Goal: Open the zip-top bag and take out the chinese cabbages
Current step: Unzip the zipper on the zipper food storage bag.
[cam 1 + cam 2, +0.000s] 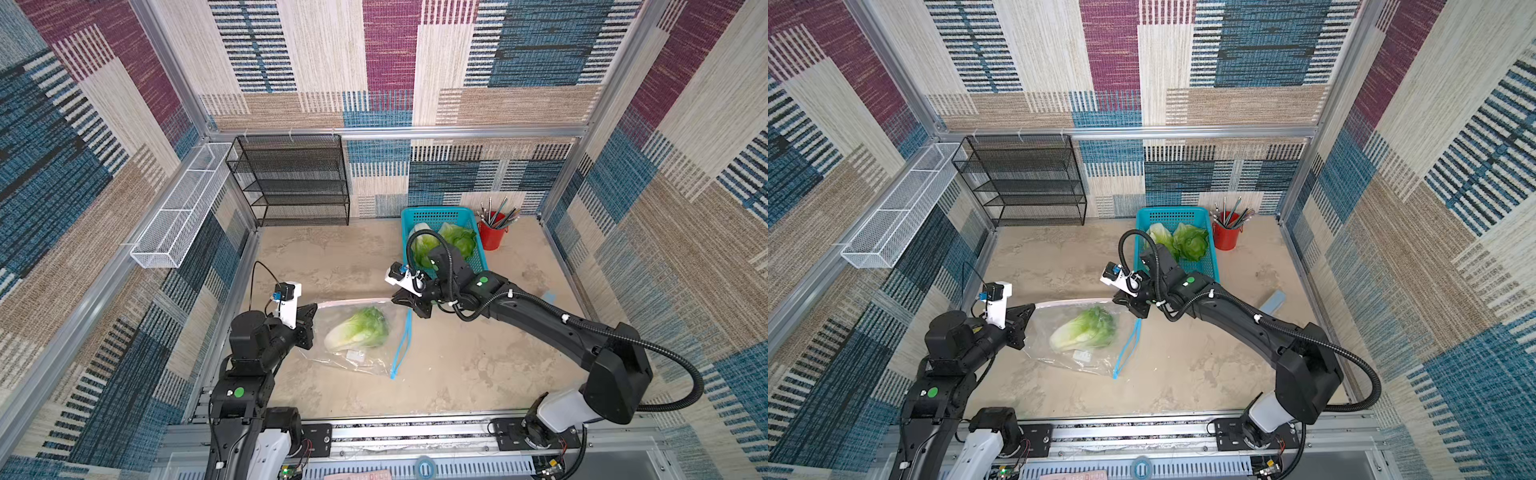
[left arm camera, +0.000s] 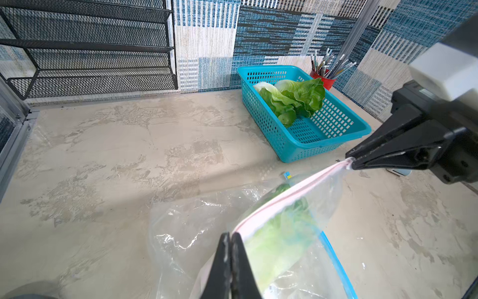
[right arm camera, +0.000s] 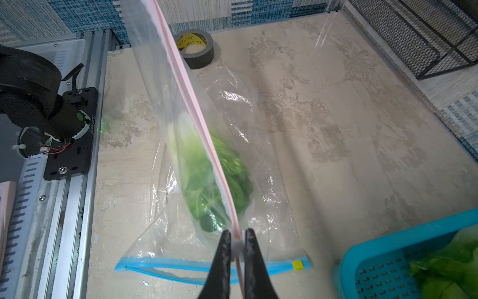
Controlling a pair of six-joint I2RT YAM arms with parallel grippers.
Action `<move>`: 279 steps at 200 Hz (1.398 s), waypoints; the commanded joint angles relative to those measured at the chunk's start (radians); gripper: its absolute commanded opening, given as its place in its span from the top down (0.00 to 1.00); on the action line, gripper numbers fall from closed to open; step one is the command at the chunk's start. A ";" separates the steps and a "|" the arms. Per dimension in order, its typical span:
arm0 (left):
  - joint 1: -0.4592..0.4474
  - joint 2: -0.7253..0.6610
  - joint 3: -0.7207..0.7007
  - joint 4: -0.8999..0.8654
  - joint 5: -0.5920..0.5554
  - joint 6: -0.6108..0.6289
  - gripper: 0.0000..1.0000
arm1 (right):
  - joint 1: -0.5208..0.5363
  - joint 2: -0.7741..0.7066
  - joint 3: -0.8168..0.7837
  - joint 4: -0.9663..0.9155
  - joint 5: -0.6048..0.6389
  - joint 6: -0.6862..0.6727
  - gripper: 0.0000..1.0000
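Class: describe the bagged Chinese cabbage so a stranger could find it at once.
Start at the sandy table, then find the clear zip-top bag held between the left end effector and the right end effector. The cabbage lies inside it; the other two cabbages lie bare in the teal basket.

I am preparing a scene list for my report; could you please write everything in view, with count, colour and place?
table: one, beige.
basket: one, teal, back of table.
zip-top bag: one, clear with pink edge and blue zip, middle of table.
chinese cabbages: three, white and green; one inside the bag, two in the basket.
cup: one, red, holding pencils, beside the basket.
mesh rack: one, black, against back wall.
wire tray: one, white, on left wall.
tape roll: one, dark grey, on table, seen only from the right wrist.
left pincer: one, black, shut on the bag's pink edge.
right pincer: one, black, shut on that edge's other end.
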 commanded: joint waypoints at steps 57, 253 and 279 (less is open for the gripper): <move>0.004 0.006 0.012 -0.008 -0.076 0.017 1.00 | -0.020 -0.061 -0.062 -0.006 0.088 0.001 1.00; 0.002 0.042 -0.004 0.063 0.101 -0.029 1.00 | -0.026 -0.010 0.011 0.060 -0.082 0.095 1.00; 0.000 0.052 -0.002 0.066 0.133 -0.045 1.00 | -0.026 -0.007 0.006 0.087 -0.112 0.113 1.00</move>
